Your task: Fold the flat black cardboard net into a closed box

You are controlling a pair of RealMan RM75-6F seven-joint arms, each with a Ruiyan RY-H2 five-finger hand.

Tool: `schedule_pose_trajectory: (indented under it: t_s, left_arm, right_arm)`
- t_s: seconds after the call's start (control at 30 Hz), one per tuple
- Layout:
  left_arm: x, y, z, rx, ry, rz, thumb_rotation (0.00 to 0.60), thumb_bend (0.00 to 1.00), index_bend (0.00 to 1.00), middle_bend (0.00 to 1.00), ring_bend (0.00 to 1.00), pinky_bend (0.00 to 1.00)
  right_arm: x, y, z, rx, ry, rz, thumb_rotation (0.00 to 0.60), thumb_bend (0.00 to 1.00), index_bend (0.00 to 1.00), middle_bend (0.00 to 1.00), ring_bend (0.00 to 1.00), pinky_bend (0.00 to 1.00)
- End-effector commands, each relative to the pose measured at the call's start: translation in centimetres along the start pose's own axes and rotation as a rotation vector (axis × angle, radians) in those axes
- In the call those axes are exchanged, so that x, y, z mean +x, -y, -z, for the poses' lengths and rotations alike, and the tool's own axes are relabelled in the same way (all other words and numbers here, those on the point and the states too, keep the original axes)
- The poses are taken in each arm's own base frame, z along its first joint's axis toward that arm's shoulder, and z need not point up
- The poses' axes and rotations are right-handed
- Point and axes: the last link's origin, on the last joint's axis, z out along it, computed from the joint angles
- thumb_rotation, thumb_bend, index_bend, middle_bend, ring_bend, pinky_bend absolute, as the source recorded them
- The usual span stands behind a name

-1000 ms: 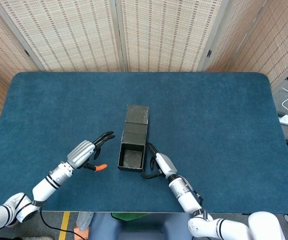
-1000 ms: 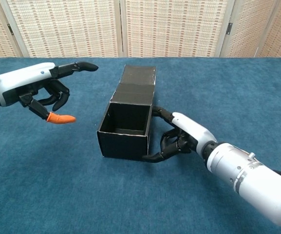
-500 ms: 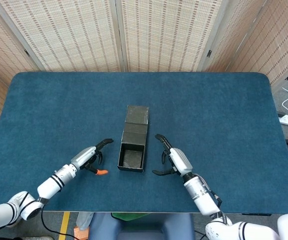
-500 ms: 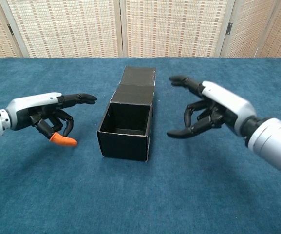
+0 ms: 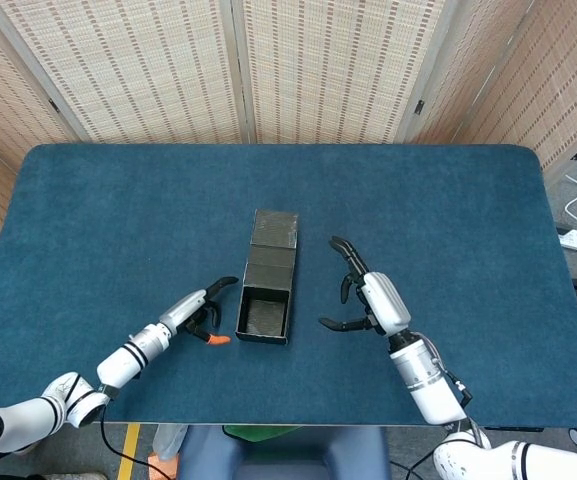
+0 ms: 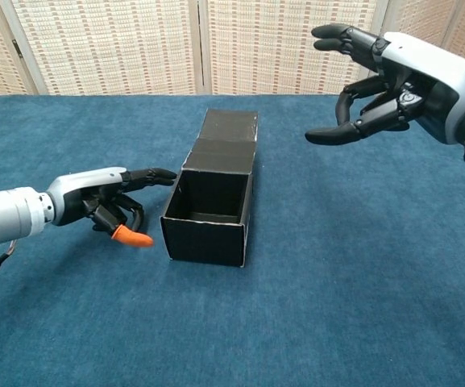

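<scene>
Right robot hand (image 6: pixel 381 81) lifted off box (image 5: pixel 267 290); lid (image 5: pixel 275 229) points away.

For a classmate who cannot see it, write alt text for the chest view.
An open-topped black box, its lid flap lying flat behind it, sits on a blue table. The left hand reaches toward its left wall; the right hand hovers raised, holding nothing.

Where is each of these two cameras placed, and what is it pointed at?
Head view: high above the near table edge, looking steeply down on the blue table, the open black box, and both forearms.
Chest view: low at the near edge, looking across the table toward the woven screens; left robot hand by the box, right robot hand raised.
Both share: box, left robot hand, right robot hand.
</scene>
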Motion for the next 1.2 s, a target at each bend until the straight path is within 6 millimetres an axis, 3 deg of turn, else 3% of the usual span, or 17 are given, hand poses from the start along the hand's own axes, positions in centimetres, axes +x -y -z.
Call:
schedule_pose_trajectory:
  t_s: [0.03, 0.57, 0.67, 0.93, 1.2]
  left_arm:
    - [-0.3, -0.5, -0.4, -0.017, 0.02, 0.009, 0.6, 0.2, 0.0, 0.0, 0.62, 0.93]
    - [-1.6, -2.3, -2.9, -0.049, 0.036, 0.052, 0.6, 0.2, 0.0, 0.0, 0.62, 0.93]
    - [-2.0, -2.2, -3.1, -0.035, 0.032, 0.082, 0.6, 0.2, 0.04, 0.11, 0.63, 0.92]
    - [-2.9, -1.6, -3.8, -0.017, -0.027, 0.196, 0.6, 0.2, 0.45, 0.51, 0.69, 0.93]
    - [-2.3, -1.5, -3.3, -0.039, -0.071, 0.239, 0.6, 0.2, 0.55, 0.61, 0.71, 0.93]
  right_arm:
    - [0.1, -0.2, 0.0, -0.003, -0.007, 0.003, 0.6, 0.0, 0.0, 0.02, 0.59, 1.0]
    - [0.7, -1.3, 0.7, -0.037, -0.024, -0.015, 0.6, 0.0, 0.0, 0.04, 0.59, 1.0]
    - [0.4, -2.0, 0.9, -0.07, -0.011, -0.031, 0.6, 0.0, 0.0, 0.05, 0.6, 1.0]
    - [0.0, -4.9, 0.9, -0.249, 0.059, -0.098, 0.6, 0.0, 0.0, 0.08, 0.61, 1.0]
    - [0.2, -6.4, 0.1, -0.34, 0.047, -0.14, 0.6, 0.0, 0.0, 0.12, 0.62, 1.0]
